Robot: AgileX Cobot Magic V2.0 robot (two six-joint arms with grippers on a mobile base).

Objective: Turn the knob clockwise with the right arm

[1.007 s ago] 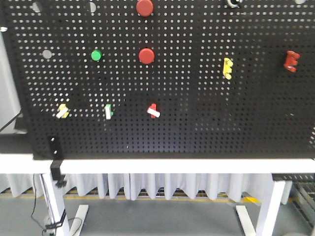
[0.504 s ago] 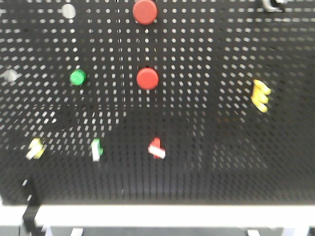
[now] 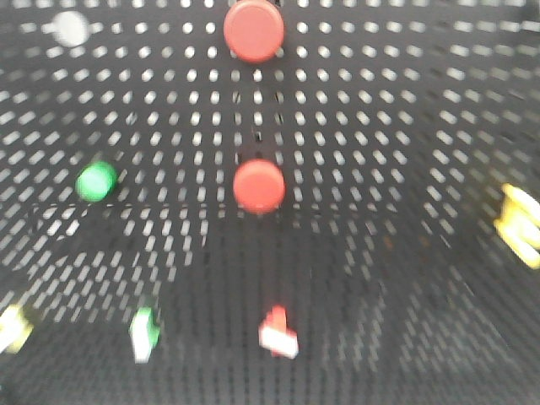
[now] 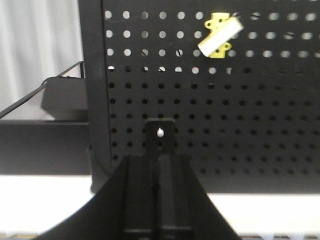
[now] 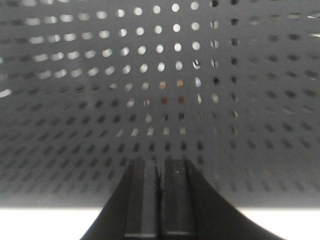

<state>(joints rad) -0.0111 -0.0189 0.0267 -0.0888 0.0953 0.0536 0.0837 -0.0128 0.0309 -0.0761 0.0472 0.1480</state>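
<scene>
**Exterior front-facing view: board fills the frame, right gripper closed at bare panel**

Compared with one second ago, the black pegboard (image 3: 405, 126) now takes the whole front picture. The white table edge, the table legs and the red clip at the far right are gone out of the frame. Everything is more blurred than before. The two big red buttons, upper (image 3: 254, 30) and lower (image 3: 259, 186), stay in the middle column but look much larger. The green button (image 3: 96, 181) has slid to the left side, and the yellow block (image 3: 519, 224) has slid to the right border. The three small knobs have sunk to the bottom of the picture: the red knob (image 3: 278, 332), the green knob (image 3: 144, 333) and the yellow knob (image 3: 13, 325), which the left border cuts.

The right gripper (image 5: 160, 167) has its two fingers pressed together and it holds nothing. Ahead of it and above it I see only plain perforated panel. None of the knobs shows in the right wrist view, so I cannot tell on which side of this gripper the red knob lies.

The left gripper (image 4: 157, 165) also looks closed, with nothing in it. In its view the yellow knob sits high and to the right of the fingertips, well apart from them. A small black clamp (image 4: 160, 131) stands just beyond the fingertips.
</scene>
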